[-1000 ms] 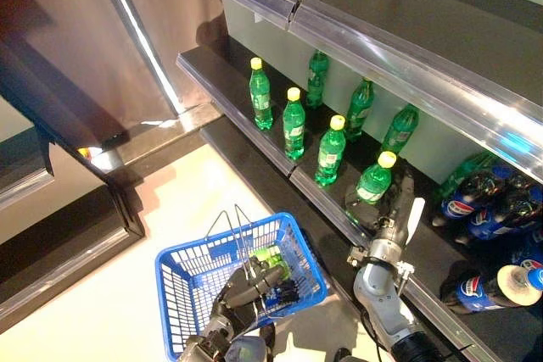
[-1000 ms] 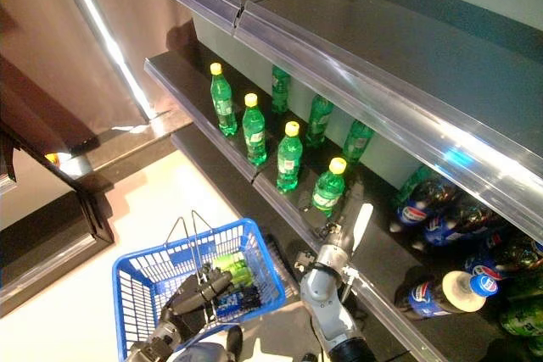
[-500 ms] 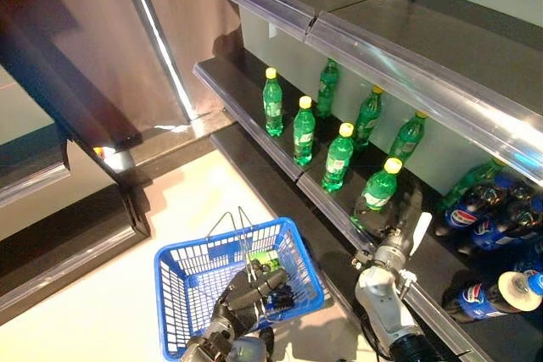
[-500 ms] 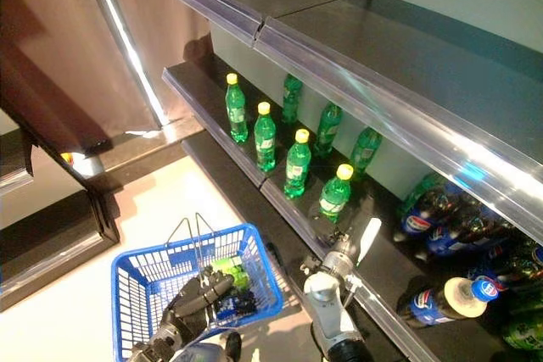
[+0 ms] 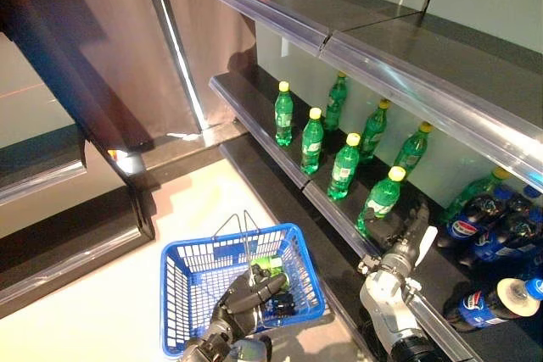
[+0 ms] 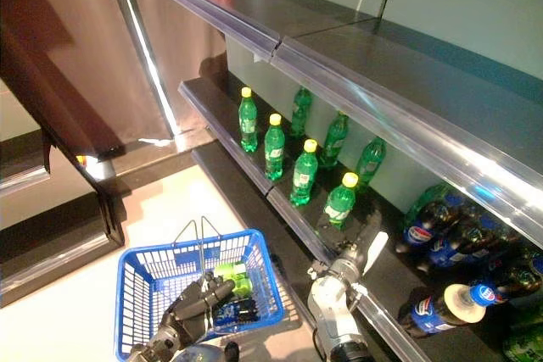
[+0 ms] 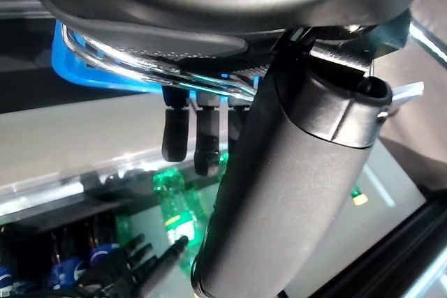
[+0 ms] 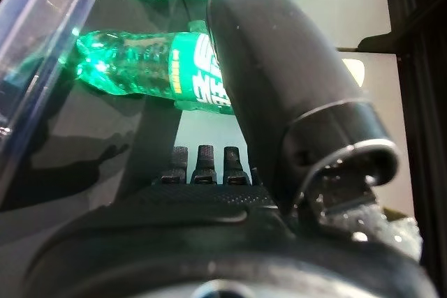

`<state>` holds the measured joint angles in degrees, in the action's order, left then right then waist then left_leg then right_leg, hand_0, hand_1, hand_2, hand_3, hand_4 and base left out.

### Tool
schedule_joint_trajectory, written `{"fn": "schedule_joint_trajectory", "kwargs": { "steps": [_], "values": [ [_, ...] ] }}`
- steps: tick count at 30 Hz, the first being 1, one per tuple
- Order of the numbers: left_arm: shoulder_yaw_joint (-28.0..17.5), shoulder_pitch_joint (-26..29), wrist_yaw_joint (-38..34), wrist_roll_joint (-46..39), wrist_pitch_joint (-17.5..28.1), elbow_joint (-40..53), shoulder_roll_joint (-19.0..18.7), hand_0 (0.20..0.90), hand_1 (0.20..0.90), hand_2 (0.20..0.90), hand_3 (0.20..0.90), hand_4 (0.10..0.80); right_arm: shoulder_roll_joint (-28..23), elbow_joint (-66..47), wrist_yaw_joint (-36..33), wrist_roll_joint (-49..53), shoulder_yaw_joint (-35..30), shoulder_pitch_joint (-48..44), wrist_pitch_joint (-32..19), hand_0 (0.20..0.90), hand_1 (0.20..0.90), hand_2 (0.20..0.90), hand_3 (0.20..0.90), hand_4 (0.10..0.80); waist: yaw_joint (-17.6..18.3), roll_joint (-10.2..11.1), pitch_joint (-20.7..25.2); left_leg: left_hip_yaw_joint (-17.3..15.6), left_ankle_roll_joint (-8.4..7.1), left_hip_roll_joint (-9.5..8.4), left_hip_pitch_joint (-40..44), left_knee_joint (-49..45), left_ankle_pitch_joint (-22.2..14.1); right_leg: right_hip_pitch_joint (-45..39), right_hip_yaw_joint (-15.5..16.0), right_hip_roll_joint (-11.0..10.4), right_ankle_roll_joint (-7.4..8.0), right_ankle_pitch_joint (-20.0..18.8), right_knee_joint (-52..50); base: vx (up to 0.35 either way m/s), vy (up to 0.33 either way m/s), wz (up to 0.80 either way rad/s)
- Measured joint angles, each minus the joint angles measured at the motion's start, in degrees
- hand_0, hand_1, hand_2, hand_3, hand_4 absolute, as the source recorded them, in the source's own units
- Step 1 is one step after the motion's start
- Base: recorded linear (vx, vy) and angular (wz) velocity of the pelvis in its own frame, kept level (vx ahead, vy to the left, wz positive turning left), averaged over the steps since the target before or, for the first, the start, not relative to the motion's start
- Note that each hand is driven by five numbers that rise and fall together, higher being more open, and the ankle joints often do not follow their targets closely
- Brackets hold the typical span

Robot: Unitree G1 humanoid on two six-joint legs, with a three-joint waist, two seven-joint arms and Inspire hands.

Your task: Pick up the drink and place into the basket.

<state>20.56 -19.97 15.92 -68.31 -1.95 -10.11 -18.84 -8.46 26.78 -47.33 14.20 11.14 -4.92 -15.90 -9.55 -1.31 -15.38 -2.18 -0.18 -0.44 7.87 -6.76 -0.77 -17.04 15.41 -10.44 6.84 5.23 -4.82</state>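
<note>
A green bottle with a yellow cap stands at the front of the low dark shelf. It is the one nearest my right hand. That hand lies on the shelf just behind and beside the bottle, fingers straight, holding nothing. In the right wrist view the bottle lies past the fingers, apart from them. My left hand is shut on the wire handles of the blue basket, which hangs low in front. A green drink and a dark item lie in the basket.
More green bottles stand in two rows along the shelf. Dark cola bottles lie at the right. A clear rail edges the shelf front. An upper shelf overhangs it. A dark cabinet stands at the left.
The whole picture has shifted, so the camera has moved. My right hand stays beside the same green bottle and my left hand keeps the basket.
</note>
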Motion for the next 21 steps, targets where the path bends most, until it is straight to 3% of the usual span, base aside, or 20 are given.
{"fn": "schedule_joint_trajectory", "kwargs": {
  "steps": [8,21],
  "values": [
    [-3.47,-1.11,0.05,0.67,-3.25,0.0,-1.3,0.3,0.3,0.3,0.2,0.1,0.07,2.12,6.35,4.08,0.0,1.54,-0.83,0.9,0.9,0.9,0.9,0.8,-2.32,1.57,0.64,0.98,-0.1,0.02,-0.15,-3.28,-1.69,-0.96,1.03,-0.17,-0.27,1.52,-1.8,0.084,-0.026,0.06],
    [-7.97,-4.22,0.05,1.21,-4.29,0.0,-3.05,0.3,0.3,0.3,0.2,0.1,0.03,1.99,5.95,5.4,0.01,2.53,-1.02,0.9,0.9,0.9,0.9,0.8,-3.83,2.26,1.02,1.33,-0.02,0.05,-0.56,-6.43,-3.48,-1.66,1.38,-0.19,0.14,2.0,-2.6,0.017,-0.016,0.02]
  ]
}}
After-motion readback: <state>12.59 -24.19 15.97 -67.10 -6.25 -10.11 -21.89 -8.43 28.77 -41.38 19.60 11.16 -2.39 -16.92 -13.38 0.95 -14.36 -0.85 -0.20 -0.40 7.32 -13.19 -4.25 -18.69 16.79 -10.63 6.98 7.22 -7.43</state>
